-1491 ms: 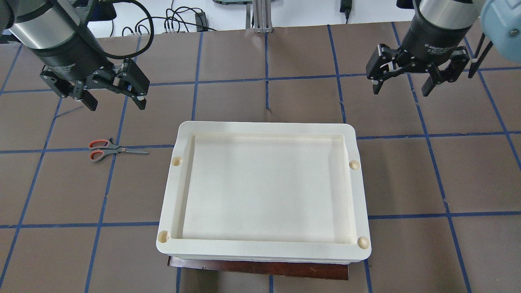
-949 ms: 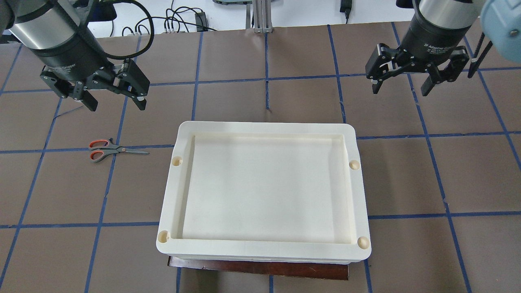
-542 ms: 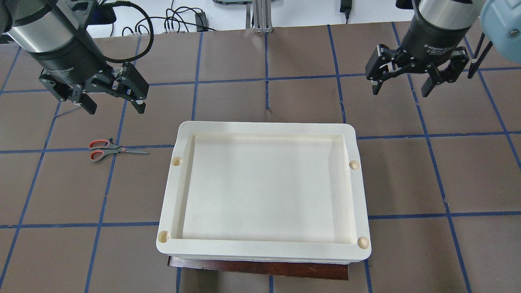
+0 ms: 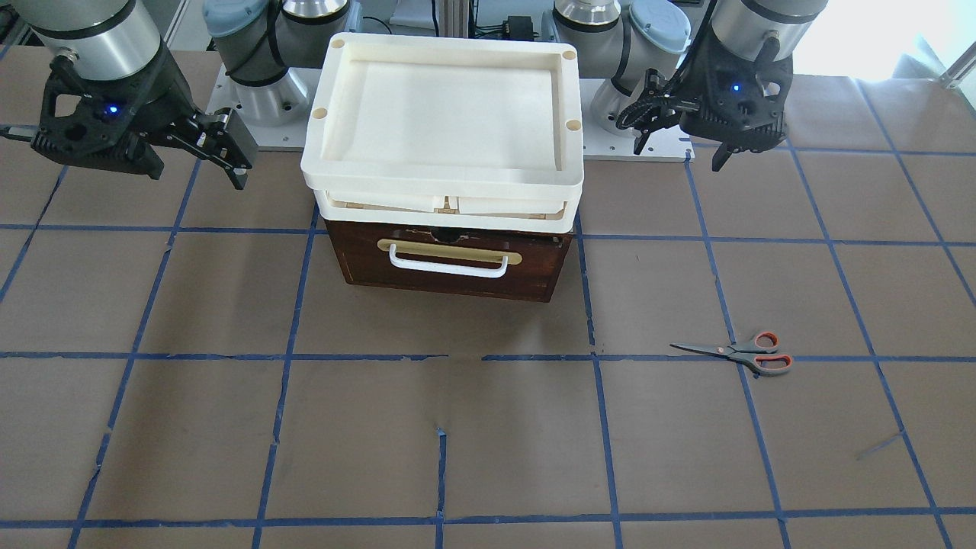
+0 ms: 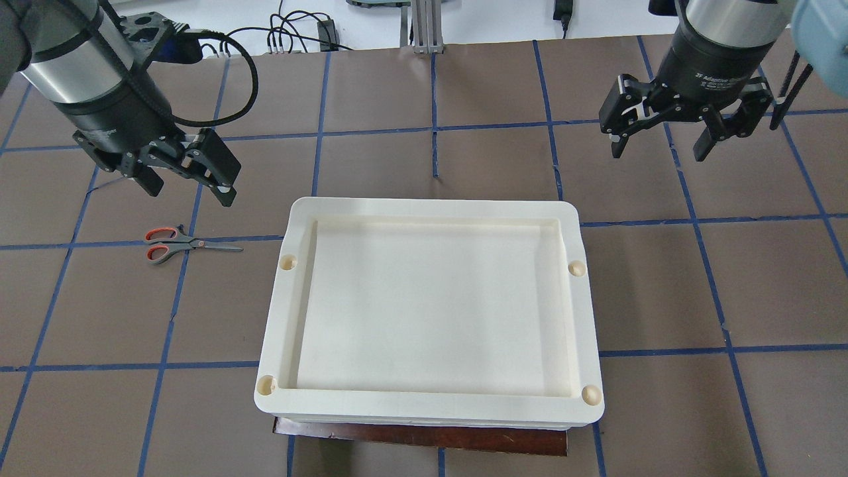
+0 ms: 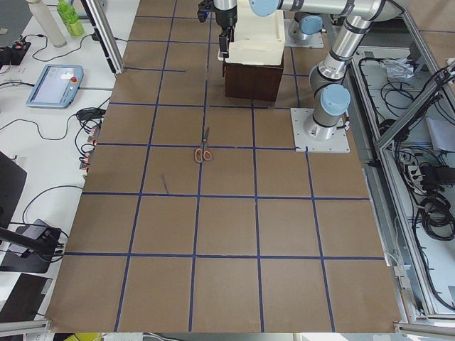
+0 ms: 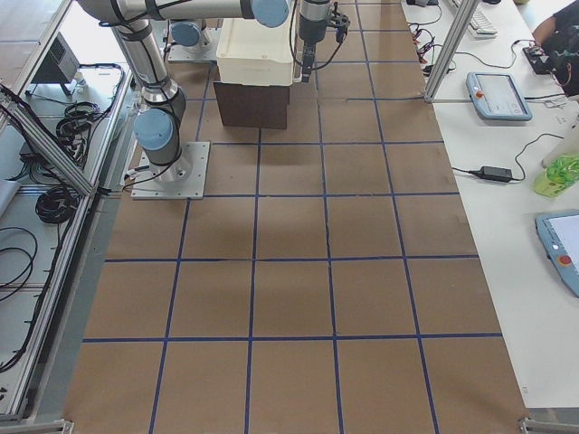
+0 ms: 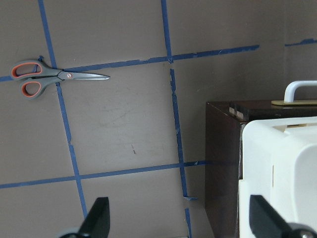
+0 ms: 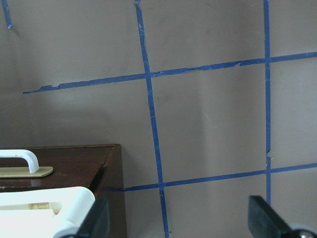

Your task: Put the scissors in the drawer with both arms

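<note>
The scissors (image 5: 189,244) lie flat on the brown table, left of the trays, with their blades pointing toward the trays; they also show in the front view (image 4: 736,352) and the left wrist view (image 8: 54,78). My left gripper (image 5: 189,192) hangs open above the table, just beyond the scissors and apart from them. The dark wooden drawer (image 4: 450,263) stands at mid-table under the stacked trays, its white bar handle facing away from the robot. Only a thin edge of the drawer (image 5: 424,437) shows from overhead. At the far right, my right gripper (image 5: 658,152) is open and holds nothing.
Two cream plastic trays (image 5: 430,207) are stacked on top of the drawer and cover it from above. Blue tape lines grid the table. Cables (image 5: 291,33) lie past the far edge. Side benches hold tablets (image 6: 53,84) and a green bottle (image 7: 561,172).
My left gripper has moved nearer and lower in the overhead view, closer to the scissors. The right gripper has stayed almost in place. The scissors have not moved.
</note>
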`<move>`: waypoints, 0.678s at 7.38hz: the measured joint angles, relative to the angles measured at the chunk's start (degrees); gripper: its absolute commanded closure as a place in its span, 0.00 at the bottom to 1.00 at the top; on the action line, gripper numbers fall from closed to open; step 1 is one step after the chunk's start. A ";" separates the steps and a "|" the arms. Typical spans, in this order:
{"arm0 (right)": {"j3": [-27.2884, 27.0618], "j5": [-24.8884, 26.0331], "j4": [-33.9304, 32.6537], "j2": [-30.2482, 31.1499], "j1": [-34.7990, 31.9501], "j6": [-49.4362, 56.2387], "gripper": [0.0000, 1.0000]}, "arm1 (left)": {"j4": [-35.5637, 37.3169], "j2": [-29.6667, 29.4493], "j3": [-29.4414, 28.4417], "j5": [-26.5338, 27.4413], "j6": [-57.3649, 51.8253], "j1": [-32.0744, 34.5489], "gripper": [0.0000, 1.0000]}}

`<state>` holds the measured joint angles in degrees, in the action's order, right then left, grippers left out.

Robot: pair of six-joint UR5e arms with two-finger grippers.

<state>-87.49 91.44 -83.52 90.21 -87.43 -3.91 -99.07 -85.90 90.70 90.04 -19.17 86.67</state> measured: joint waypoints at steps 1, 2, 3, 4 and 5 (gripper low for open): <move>0.10 0.15 0.13 0.08 0.08 -0.01 0.00 | 0.39 -0.34 0.63 0.22 -4.94 -1.20 0.00; 0.30 -0.13 0.09 -0.02 0.00 0.04 0.00 | 1.07 -0.89 1.29 0.39 -10.50 -3.54 0.00; 1.10 -0.53 -0.04 -0.61 -0.32 0.22 0.00 | 2.81 -1.55 2.62 0.46 -16.62 -5.99 0.00; 2.81 -1.39 -0.37 -2.20 -1.28 0.59 0.00 | 6.68 -2.20 5.09 0.66 -23.84 -7.95 0.00; 4.73 -2.45 -1.32 -4.57 -3.21 0.91 0.00 | 11.62 -3.05 8.22 1.24 -31.74 -9.68 0.00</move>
<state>-82.76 88.99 -84.84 85.64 -90.64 -3.00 -87.45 -88.95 98.91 91.27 -50.91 76.99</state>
